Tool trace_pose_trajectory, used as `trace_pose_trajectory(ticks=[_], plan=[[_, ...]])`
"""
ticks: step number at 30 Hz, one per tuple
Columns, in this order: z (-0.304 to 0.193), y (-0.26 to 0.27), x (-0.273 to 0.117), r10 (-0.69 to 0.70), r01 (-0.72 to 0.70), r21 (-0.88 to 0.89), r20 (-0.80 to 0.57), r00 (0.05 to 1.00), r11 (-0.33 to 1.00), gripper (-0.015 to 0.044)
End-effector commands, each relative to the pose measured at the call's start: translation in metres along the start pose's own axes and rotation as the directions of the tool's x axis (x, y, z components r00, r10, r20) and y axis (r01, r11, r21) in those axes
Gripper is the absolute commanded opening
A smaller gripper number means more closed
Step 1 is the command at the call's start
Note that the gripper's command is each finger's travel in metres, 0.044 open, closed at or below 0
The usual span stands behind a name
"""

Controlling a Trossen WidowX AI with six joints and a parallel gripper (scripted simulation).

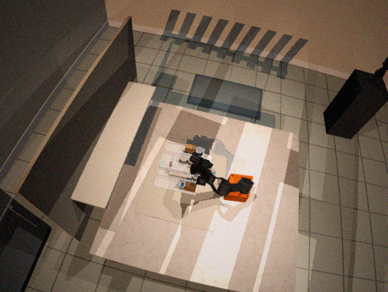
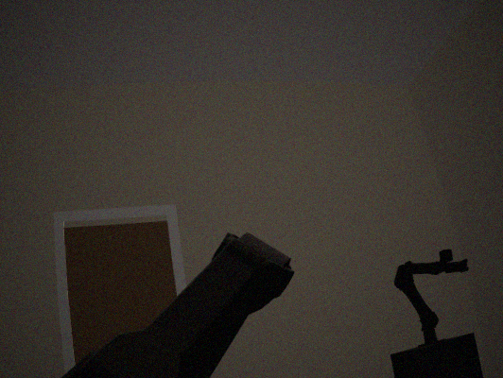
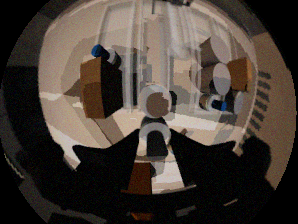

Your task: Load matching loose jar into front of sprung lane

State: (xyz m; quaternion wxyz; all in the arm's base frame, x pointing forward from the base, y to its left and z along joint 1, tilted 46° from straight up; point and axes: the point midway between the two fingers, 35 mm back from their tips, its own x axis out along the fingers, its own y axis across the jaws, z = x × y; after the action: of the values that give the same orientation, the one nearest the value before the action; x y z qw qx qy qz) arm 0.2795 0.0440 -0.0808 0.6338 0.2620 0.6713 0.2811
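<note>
My gripper (image 3: 154, 131) is shut on a jar (image 3: 155, 126), whose pale round rim shows between the dark fingers in the wrist view. Just ahead of it, another round-topped jar (image 3: 157, 103) with a pale rim and brownish top stands near the front end of a middle lane of the clear rack (image 1: 160, 181) (image 3: 127, 92). The two tops appear close together; whether the jars touch cannot be told. The held jar's base, the low front stop and the pusher plate cannot be made out. The arm covers the lane front in the top view; the exterior view shows only dark arm silhouettes.
A brown block (image 1: 190, 187) (image 3: 92, 90) and a blue-topped item (image 1: 182, 185) (image 3: 98, 51) are on one side. On the other are grey-topped cylinders (image 1: 199, 150) (image 3: 221, 78), a brown block (image 1: 189, 148) (image 3: 241, 72) and a blue-ended item (image 3: 218, 105). The orange base (image 1: 233, 196) stands behind.
</note>
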Motion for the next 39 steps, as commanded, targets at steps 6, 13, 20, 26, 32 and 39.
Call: trace_pose_trajectory(ticks=[6,13,20,26,32,39], plan=[[0.007,0.0,0.0,0.003,-0.003,0.003,0.005,1.0,1.0,0.0],[0.01,0.0,0.0,0.003,-0.003,0.003,0.005,1.0,1.0,0.0],[0.013,0.0,0.0,0.003,-0.003,0.003,0.005,1.0,1.0,0.0],[0.016,0.001,0.0,0.003,-0.003,0.003,0.005,1.0,1.0,0.0],[0.019,0.001,0.0,0.003,-0.003,0.002,0.005,1.0,1.0,0.0],[0.023,0.001,0.0,0.003,-0.003,0.002,0.005,1.0,1.0,0.0]])
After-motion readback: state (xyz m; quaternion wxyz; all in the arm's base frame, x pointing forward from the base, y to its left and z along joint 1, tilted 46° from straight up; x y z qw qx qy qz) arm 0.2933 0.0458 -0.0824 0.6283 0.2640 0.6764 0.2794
